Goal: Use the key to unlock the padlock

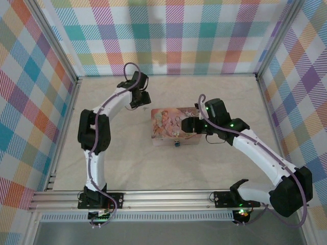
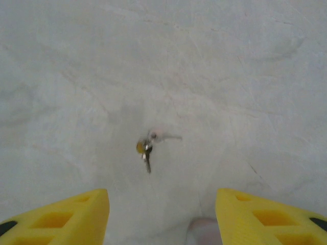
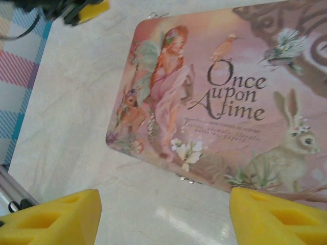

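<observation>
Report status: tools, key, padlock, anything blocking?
Left tool open, hovering over the key on the table. Right tool open above the tin. Padlock at tin's near edge, untouched. Nothing between left tool and key.

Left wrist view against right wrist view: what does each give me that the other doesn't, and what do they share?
Left wrist: a small bunch of metal keys on a ring, lying on the pale marbled tabletop ahead of the left gripper. Right wrist: ahead of the right gripper, the pink-and-brown illustrated rectangular tin box lettered "Once upon a time", plus a strip of plaid wall at the left. Shared: that tabletop, and each gripper's own yellow fingers spread apart with nothing between them.
</observation>
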